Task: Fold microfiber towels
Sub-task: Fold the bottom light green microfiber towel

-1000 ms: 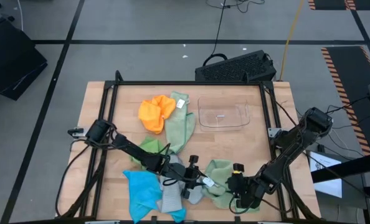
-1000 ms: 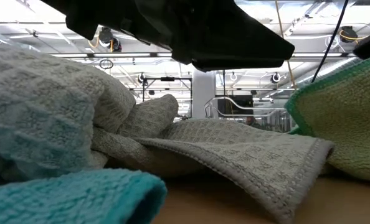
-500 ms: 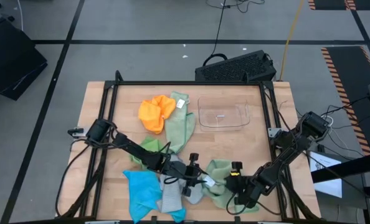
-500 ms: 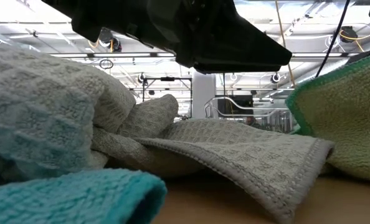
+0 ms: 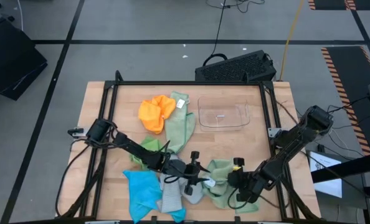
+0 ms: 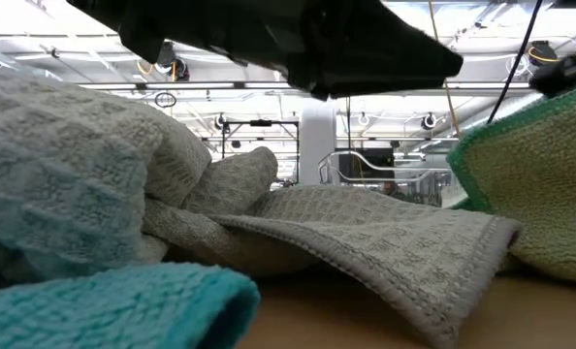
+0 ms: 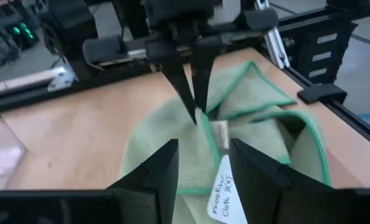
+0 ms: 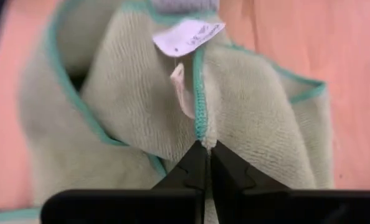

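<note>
In the high view, the pale green towel [image 5: 219,177] was seen at the lower centre-right, with the right gripper [image 5: 225,181] set on it and the left gripper [image 5: 203,180] just left of it. The grey towel [image 5: 172,198] and the blue towel [image 5: 141,190] lay at the lower left, the orange towel [image 5: 156,112] in the upper middle beside the clear bin [image 5: 222,116].

In the low view, the grey towel [image 6: 366,233] filled the centre.

In the left wrist view, the left fingers [image 7: 166,171] were held apart over a white tag [image 7: 225,193].

In the right wrist view, the right gripper [image 8: 205,160] was pressed together, pinching the towel's teal hem [image 8: 199,93].
</note>
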